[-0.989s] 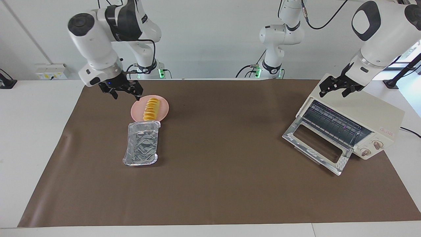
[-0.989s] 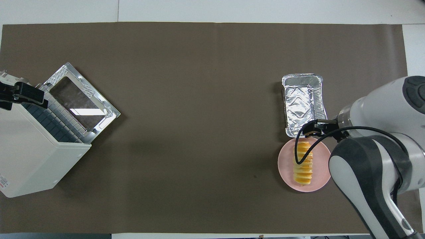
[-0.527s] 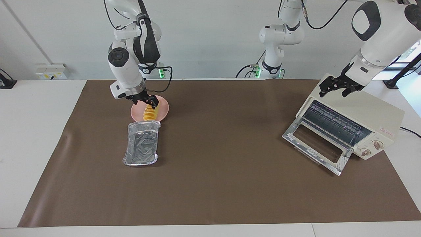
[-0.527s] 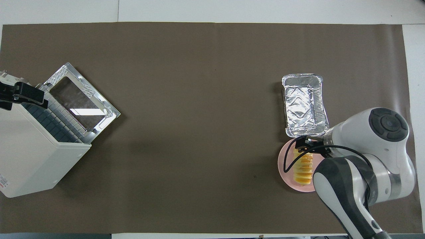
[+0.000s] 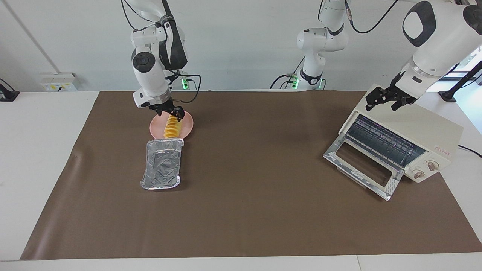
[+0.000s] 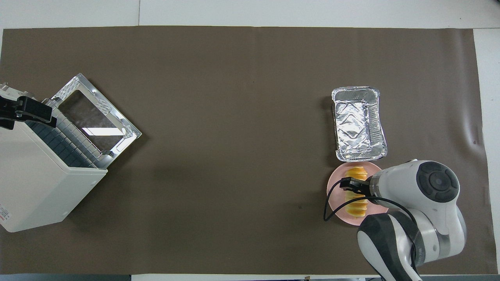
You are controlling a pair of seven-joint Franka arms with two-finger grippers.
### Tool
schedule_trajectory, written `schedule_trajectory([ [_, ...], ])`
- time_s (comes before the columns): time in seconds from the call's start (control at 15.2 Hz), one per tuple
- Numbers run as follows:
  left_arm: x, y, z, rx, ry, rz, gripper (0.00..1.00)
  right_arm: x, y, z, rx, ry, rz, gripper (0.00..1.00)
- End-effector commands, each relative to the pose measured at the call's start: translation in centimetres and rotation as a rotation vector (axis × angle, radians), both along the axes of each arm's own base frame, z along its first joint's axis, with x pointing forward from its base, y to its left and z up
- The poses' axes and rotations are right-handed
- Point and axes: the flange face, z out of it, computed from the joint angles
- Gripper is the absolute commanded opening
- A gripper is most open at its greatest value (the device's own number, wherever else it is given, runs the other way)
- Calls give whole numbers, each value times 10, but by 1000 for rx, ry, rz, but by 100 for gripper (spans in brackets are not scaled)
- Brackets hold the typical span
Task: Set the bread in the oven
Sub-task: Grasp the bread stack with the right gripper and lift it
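One brown mat [image 5: 248, 210] covers table [image 5: 37, 150].

- A white bench [image 5: 37, 158] carries a brown mat [image 5: 248, 210] over most of its top.
- A plain pale wall [image 5: 241, 45] rises along the robots' side.
- A white socket box [image 5: 60, 82] sits at the wall's foot.
- Daylight enters by a window [image 5: 470, 60].

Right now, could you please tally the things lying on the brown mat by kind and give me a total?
Bread: 1
Pink plate: 1
Foil tray: 1
Oven: 1
Total: 4
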Motion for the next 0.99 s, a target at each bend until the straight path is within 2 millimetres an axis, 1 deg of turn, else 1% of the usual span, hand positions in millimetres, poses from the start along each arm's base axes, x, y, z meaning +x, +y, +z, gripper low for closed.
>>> schedule_trajectory([
  [0.0,-9,1,0,16,-6,-1,100,-10,-4,-19,8,-25,-20,81],
  [0.13,-9,1,1,16,-8,0,100,-10,-6,-22,8,-21,-19,61],
  [0.26,-9,1,1,16,-8,-1,100,-10,-7,-22,7,-19,-29,31],
  [0.33,-9,1,0,16,-6,0,100,-11,-6,-23,6,-13,-29,11],
  [0.4,-9,1,1,16,-8,-1,100,-11,-7,-22,6,-12,-29,0],
  [0.53,-9,1,1,16,-8,-1,100,-7,-5,-20,6,-12,-26,0],
  [0.59,-9,2,1,16,-8,2,100,-2,-2,-12,7,-15,-19,0],
  [0.66,-9,2,1,16,-8,0,100,4,1,0,7,1,-19,0],
  [0.86,-9,1,1,16,-8,0,100,28,9,66,23,66,-19,0],
  [0.92,-9,1,1,16,-8,0,100,38,5,89,29,62,-11,0],
])
